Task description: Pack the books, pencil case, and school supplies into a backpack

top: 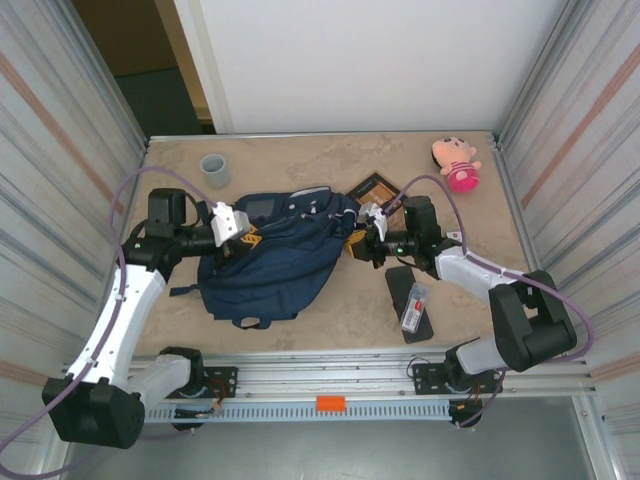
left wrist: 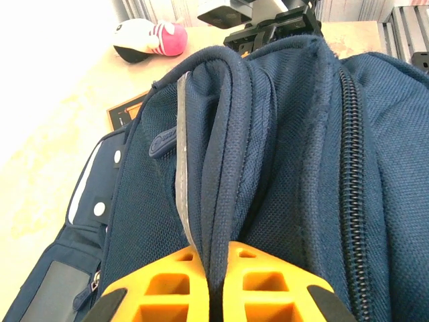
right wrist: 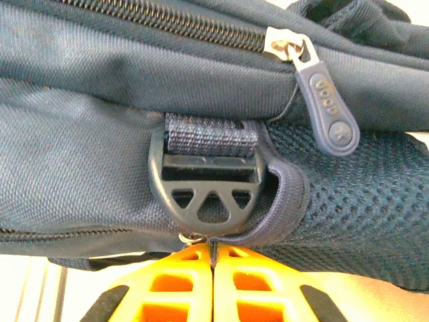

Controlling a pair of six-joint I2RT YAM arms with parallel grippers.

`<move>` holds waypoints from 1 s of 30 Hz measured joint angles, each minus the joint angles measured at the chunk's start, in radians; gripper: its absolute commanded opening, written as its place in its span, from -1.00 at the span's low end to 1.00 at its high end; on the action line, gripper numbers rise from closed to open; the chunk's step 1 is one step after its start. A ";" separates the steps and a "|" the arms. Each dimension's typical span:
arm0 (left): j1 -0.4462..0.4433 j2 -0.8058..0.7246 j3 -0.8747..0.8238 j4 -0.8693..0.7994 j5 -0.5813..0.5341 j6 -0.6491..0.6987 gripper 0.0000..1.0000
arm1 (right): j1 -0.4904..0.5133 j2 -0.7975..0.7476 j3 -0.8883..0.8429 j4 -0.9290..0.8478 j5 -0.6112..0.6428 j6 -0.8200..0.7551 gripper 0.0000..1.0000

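Note:
The navy backpack (top: 270, 262) lies mid-table between both arms. My left gripper (top: 252, 238) is shut on a raised fold of the backpack's opening edge (left wrist: 224, 134), its orange fingers (left wrist: 161, 282) pinching the piping. At the bag's right side my right gripper (top: 355, 243) is shut on a thin dark tab of the backpack beside a small metal ring, just under a black strap buckle (right wrist: 208, 184). The dark brown book (top: 378, 190) lies behind the right gripper. On the table to the right the black pencil case (top: 402, 284) carries the whitish red-marked packet (top: 415, 309).
A grey cup (top: 215, 170) stands at the back left. A pink plush toy (top: 456, 162) sits at the back right. Corrugated metal walls close in both sides. A rubber zip pull (right wrist: 328, 111) hangs off the backpack's upper zip.

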 measured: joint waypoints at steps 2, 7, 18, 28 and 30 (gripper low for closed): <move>0.000 -0.003 -0.002 0.009 -0.011 -0.010 -1.00 | 0.000 0.000 0.003 -0.008 0.000 0.002 -1.00; 0.000 -0.028 -0.022 0.050 -0.042 -0.042 -1.00 | 0.000 0.000 0.003 -0.012 -0.002 0.012 -0.90; 0.000 -0.049 -0.055 0.103 -0.028 -0.090 -1.00 | 0.001 0.052 0.018 0.023 -0.027 0.043 -0.15; 0.000 -0.048 -0.055 0.137 -0.014 -0.127 -1.00 | 0.002 0.060 0.019 0.051 -0.088 0.075 -0.86; 0.000 -0.048 -0.058 0.148 -0.023 -0.137 -1.00 | 0.000 0.060 0.019 0.052 -0.090 0.088 -0.96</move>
